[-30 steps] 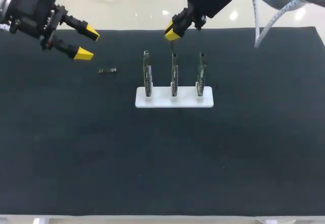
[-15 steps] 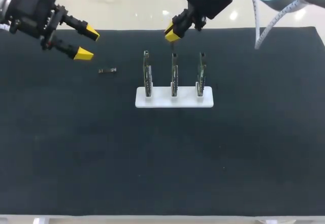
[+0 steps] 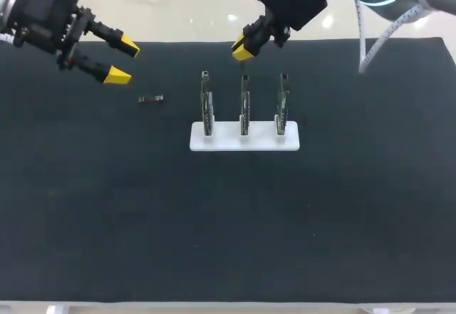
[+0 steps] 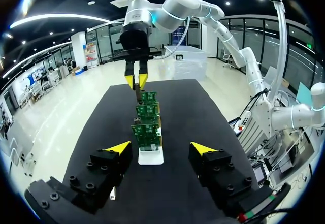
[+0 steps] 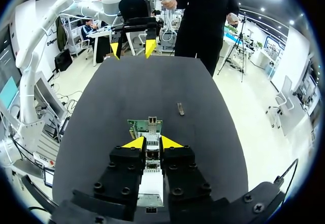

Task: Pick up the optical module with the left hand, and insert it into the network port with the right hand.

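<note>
Black mat (image 3: 214,221): optical module (image 3: 150,99) looks small, light, rigid; pinch its long sides. Left gripper (image 3: 123,60) spread, right gripper (image 3: 241,48) pressed together.

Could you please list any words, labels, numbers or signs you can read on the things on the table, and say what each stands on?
No text can be read.
circuit boards: any print on them is too small to read.
optical module: too small to show a label.
white base: no marking visible.
</note>
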`<action>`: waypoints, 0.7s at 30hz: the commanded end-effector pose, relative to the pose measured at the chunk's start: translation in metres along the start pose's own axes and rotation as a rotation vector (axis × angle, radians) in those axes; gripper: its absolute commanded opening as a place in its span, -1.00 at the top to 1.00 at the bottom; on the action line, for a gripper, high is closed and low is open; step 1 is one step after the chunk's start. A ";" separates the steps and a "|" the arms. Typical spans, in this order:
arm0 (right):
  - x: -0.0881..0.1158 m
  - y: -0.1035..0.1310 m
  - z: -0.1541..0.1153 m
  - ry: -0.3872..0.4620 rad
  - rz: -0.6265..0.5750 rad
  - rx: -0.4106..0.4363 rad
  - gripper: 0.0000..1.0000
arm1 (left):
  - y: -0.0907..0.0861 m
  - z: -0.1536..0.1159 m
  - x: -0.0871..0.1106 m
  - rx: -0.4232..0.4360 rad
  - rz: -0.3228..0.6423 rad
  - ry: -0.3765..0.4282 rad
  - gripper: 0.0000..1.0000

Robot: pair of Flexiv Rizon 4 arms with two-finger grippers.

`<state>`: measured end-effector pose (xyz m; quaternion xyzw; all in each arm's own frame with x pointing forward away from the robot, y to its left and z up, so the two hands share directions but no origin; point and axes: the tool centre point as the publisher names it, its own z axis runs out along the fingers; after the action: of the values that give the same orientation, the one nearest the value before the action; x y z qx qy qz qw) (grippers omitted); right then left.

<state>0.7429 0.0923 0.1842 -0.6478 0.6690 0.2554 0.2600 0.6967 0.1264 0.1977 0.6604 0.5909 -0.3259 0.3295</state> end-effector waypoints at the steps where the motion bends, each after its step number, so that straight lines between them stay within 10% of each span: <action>1: 0.000 0.003 0.000 0.001 0.004 0.008 1.00 | -0.001 0.000 0.000 -0.004 -0.001 0.003 -1.00; 21: 0.003 0.004 0.001 0.004 0.028 0.029 1.00 | -0.001 0.000 0.000 -0.004 -0.001 0.003 -1.00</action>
<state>0.7424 0.0915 0.1809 -0.6362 0.6810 0.2504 0.2623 0.6967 0.1263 0.1977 0.6604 0.5909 -0.3259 0.3295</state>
